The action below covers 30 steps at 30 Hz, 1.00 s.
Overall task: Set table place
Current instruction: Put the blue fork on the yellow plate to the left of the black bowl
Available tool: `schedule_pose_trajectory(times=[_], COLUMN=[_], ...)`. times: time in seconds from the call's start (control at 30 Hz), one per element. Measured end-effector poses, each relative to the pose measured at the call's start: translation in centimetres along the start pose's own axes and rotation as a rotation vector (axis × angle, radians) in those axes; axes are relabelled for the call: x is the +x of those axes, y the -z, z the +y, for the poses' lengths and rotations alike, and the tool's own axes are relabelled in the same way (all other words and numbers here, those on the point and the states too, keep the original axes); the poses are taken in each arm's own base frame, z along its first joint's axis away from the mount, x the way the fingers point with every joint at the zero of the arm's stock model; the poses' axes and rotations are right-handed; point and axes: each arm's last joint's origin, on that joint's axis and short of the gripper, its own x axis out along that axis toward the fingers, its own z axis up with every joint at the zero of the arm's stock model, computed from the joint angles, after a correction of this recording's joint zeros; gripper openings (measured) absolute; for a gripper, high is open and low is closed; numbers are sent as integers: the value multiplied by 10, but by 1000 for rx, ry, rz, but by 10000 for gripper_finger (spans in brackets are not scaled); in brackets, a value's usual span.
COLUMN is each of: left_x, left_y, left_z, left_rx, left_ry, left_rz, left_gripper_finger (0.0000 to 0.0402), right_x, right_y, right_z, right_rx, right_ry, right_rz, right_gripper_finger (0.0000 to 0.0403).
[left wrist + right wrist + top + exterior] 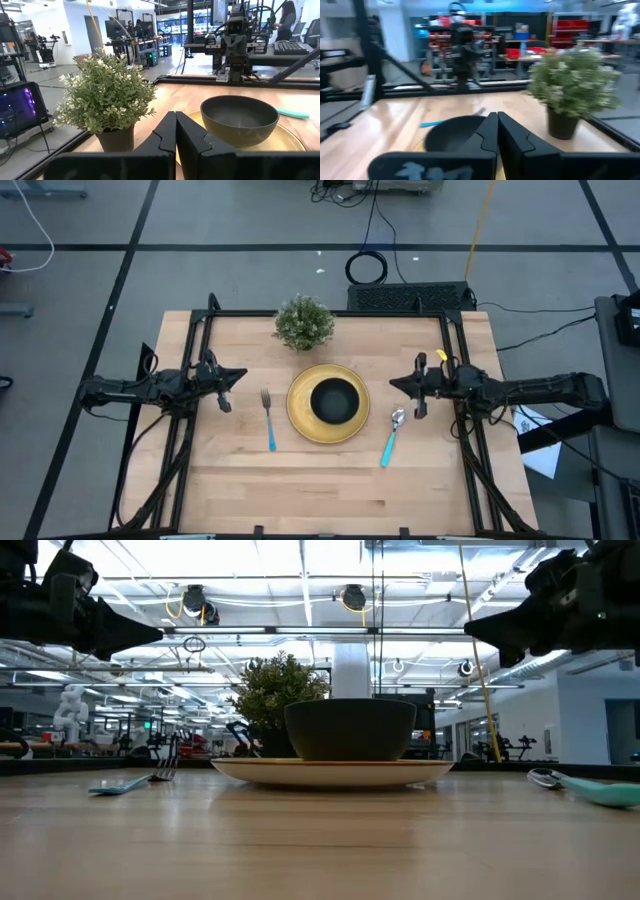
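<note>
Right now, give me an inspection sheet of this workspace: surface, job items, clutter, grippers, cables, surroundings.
Surface: light-wood table, black frame along its edges.
Job's things: black bowl sits in the yellow plate at centre; fork lies to the plate's left, spoon to its right, both light-blue handled, apart from the plate.
Clutter: potted plant behind the plate.
Grippers: left gripper shut, empty, above the table left of the fork; right gripper shut, empty, right of the plate.
Cables: loose cables on the floor beyond the table.
Surroundings: workshop with benches and equipment.

Robotics lab: other robot rigs, monitor, cables on floor, open industrial ceiling.
</note>
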Motion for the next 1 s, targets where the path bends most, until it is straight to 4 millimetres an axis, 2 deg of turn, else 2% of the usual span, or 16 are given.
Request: schedule_pose_trajectory(times=[0.1, 0.6, 0.83, 1.0], left_x=[0, 0, 0, 0], left_y=[0, 0, 0, 0], left_z=[0, 0, 0, 0], left_rx=[0, -6, 48, -49], left_ry=[0, 1, 1, 17], left_rz=[0, 5, 5, -4], left_gripper_finger=[8, 8, 8, 8], right_x=[-1, -1, -1, -1], right_y=[1, 4, 3, 3], right_z=[2, 2, 2, 2], right_rx=[-14, -22, -15, -13], right_ry=[-84, -86, -85, -85], right_rz=[7, 41, 27, 29], right_gripper_finger=[0, 0, 0, 0])
